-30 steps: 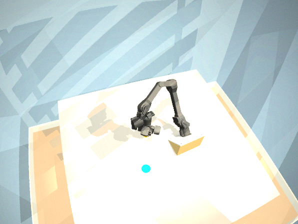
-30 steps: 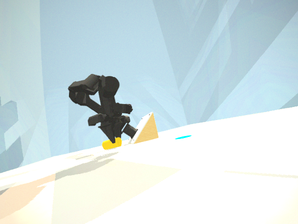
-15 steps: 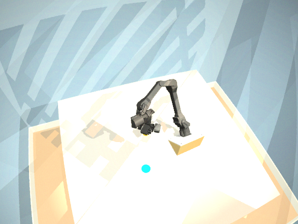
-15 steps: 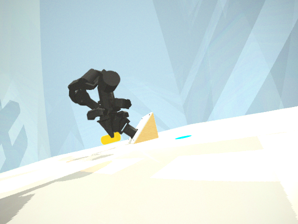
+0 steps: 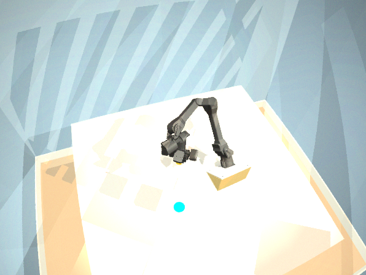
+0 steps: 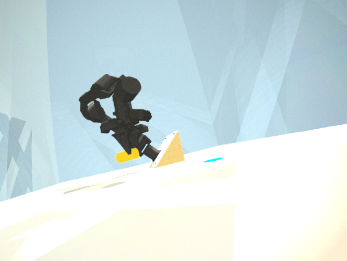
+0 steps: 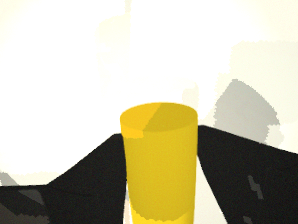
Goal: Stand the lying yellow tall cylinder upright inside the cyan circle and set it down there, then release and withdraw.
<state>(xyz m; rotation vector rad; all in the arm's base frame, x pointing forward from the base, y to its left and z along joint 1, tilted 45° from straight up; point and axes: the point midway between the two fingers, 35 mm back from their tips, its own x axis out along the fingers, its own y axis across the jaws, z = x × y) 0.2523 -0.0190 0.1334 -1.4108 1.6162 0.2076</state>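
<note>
The yellow tall cylinder (image 6: 122,157) (image 7: 160,175) is held on its side, roughly level, a little above the table in the exterior view. In the top view only a sliver of the cylinder (image 5: 179,163) shows under the gripper. My gripper (image 6: 130,151) (image 7: 158,139) is shut on the cylinder, with one finger on each side of it in the wrist view. The cyan circle (image 5: 179,207) (image 6: 213,159) lies flat on the table, away from the gripper and nearer the front in the top view. Nothing stands on it.
The arm's wedge-shaped base (image 5: 234,179) (image 6: 172,154), with wooden sides and a white top, stands right of the gripper in the top and exterior views. The white table (image 5: 215,239) (image 6: 174,233) carries pale patches of light and shadow.
</note>
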